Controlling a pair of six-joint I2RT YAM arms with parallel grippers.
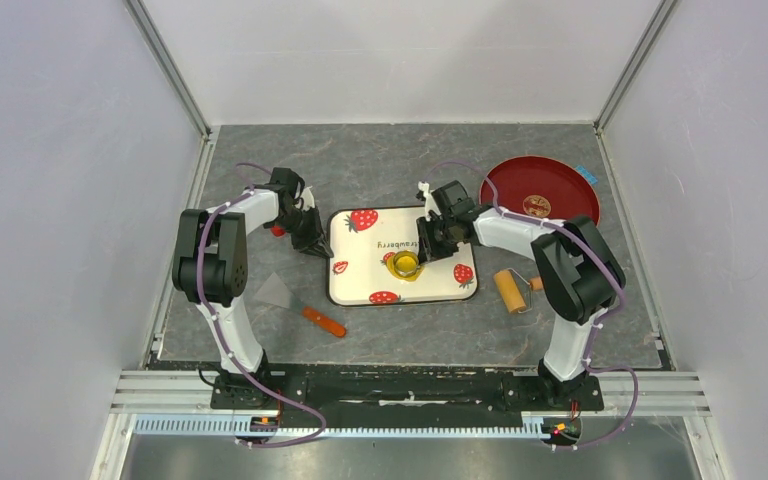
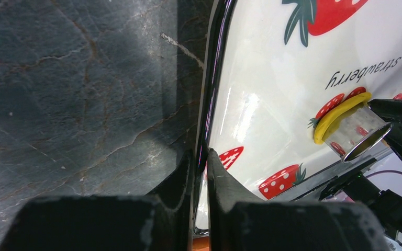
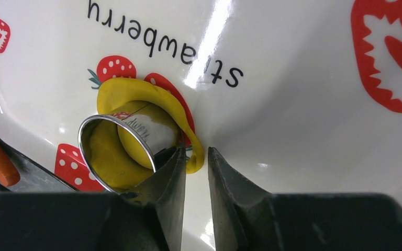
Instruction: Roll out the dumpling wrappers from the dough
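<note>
The white strawberry-print tray lies mid-table. On it stands the metal ring cutter. Yellow dough fills the ring, a dumpling wrapper as wide as the ring. A crescent scrap of dough curls around the outside. My right gripper is beside the ring, jaws a narrow gap apart. Its left finger touches the ring wall, and the scrap's end sits at the gap's mouth. My left gripper is shut on the tray's dark left rim.
A red plate sits at the back right. The tan wooden roller lies right of the tray. A metal scraper with an orange handle lies front left of the tray. White walls close in both sides and the back.
</note>
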